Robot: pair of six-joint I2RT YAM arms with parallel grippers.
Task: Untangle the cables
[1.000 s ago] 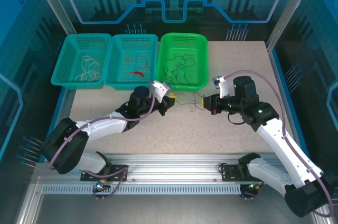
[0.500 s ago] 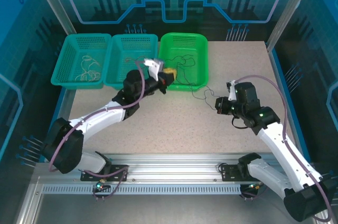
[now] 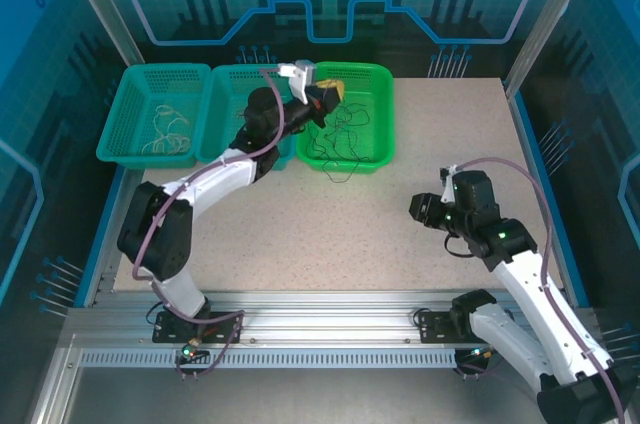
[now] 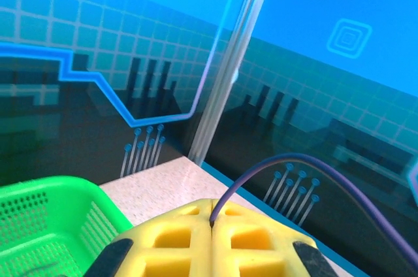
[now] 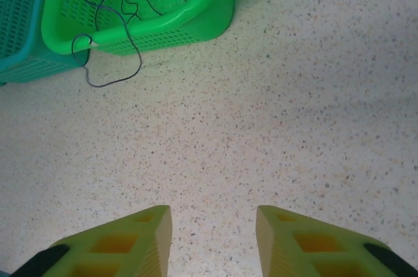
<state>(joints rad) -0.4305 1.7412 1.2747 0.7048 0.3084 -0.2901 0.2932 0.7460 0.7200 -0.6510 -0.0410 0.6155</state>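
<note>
The dark cables [image 3: 340, 134] lie as a loose tangle inside the bright green basket [image 3: 385, 119]. One strand hangs over the basket's near rim and forms a loop on the table [image 3: 330, 244]; the right wrist view shows this loop [image 5: 104, 85] just beside the basket wall.

Note the left gripper [image 4: 212, 225]: its yellow fingertips are pressed together, and a dark cable [image 4: 307, 161] is pinched in the seam between them. From there the cable arcs up and away to the right. In the top view, you will find the left gripper [image 3: 328, 96] raised above the far left part of the green basket, with its arm stretched across the middle teal basket [image 3: 250, 69].

The cream cables [image 3: 168, 126] lie in the left teal basket [image 3: 125, 149], well apart from the dark ones.

The right gripper [image 5: 212, 225] stands with its jaws spread wide and nothing between them. It hovers over bare table, well apart from the green basket and from the cable loop.
</note>
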